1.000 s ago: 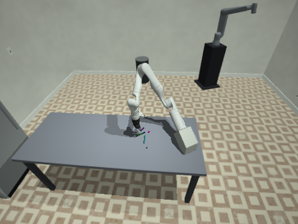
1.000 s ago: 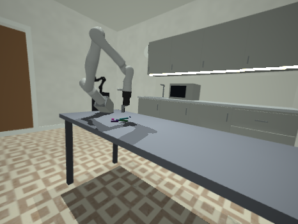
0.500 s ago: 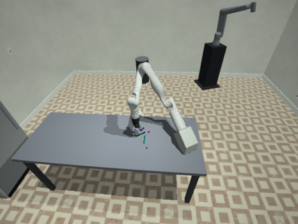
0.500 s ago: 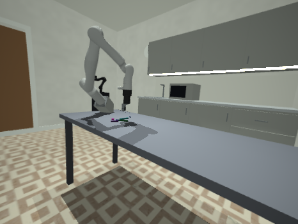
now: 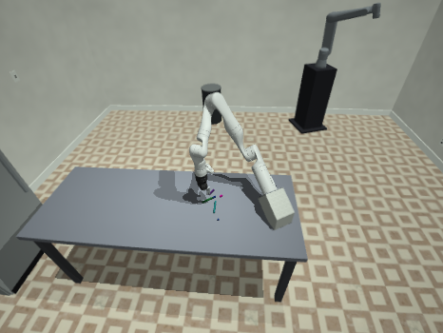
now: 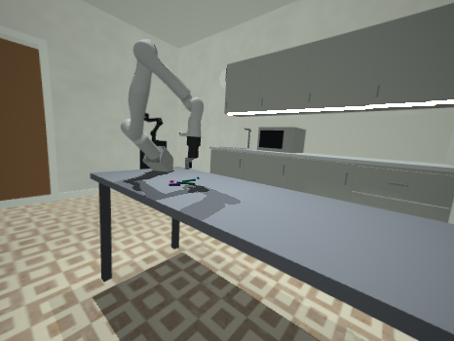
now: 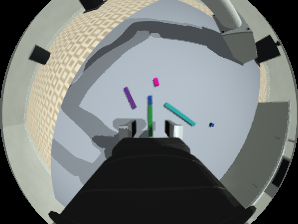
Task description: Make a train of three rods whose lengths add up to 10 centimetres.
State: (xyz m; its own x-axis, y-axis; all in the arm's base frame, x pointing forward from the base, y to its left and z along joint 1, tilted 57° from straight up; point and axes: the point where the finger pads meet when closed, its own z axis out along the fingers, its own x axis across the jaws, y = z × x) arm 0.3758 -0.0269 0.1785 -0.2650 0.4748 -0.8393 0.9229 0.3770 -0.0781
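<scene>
Microwave (image 6: 281,138) — cabinets (image 6: 341,73) above

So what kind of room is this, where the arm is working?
It looks like a kitchen, probably set up as a test room. Wall cabinets hang over a long counter with a microwave on it, and the floor is patterned tile. The arm works at a plain grey table.

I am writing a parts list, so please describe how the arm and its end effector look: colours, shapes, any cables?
The arm is white, built from smooth rounded tube segments with bulging joints, rising from a pale grey box-shaped base. The end effector is a small dark block, much darker than the arm. No cables or markings show.
</scene>
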